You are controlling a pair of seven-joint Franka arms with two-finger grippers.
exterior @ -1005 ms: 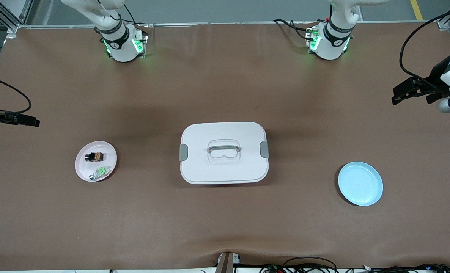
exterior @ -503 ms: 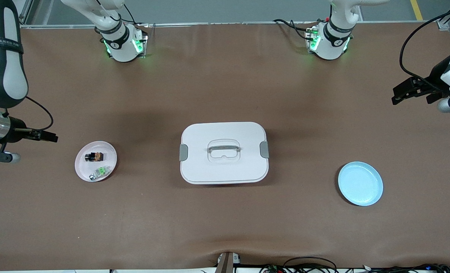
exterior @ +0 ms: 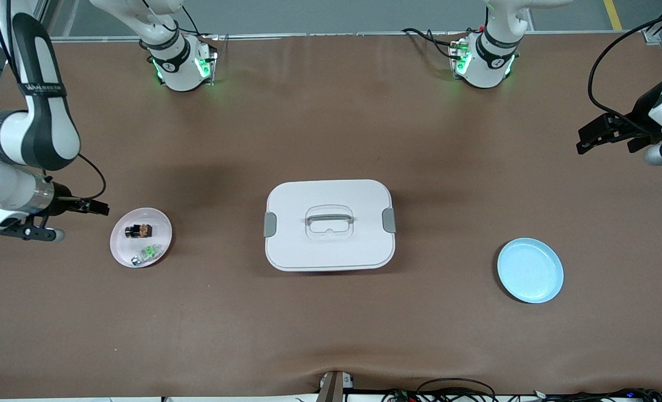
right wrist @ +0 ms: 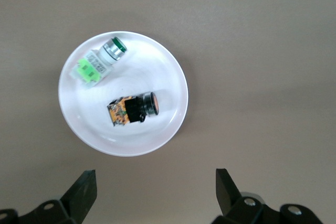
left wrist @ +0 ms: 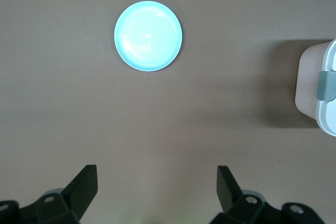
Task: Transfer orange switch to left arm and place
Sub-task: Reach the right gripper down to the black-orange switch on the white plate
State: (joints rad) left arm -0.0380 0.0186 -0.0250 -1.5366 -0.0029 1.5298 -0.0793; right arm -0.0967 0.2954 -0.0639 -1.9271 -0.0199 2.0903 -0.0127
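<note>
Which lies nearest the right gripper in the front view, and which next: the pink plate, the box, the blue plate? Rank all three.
From the open right gripper:
1. Pink plate, just beside it, holding the orange switch.
2. Box, mid-table.
3. Blue plate, toward the left arm's end.

Only text I can spot is a small white label on the right arm (exterior: pixel 35 106) black band and the print on the green switch's label, too tiny to read tbh. Nothing else printed anywhere.

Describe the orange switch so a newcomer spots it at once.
Start at the white box mid-table, then look toward the right arm's end to the pale pink plate. The orange switch is the black-and-orange block there; its plate-mate is green and silver.
</note>
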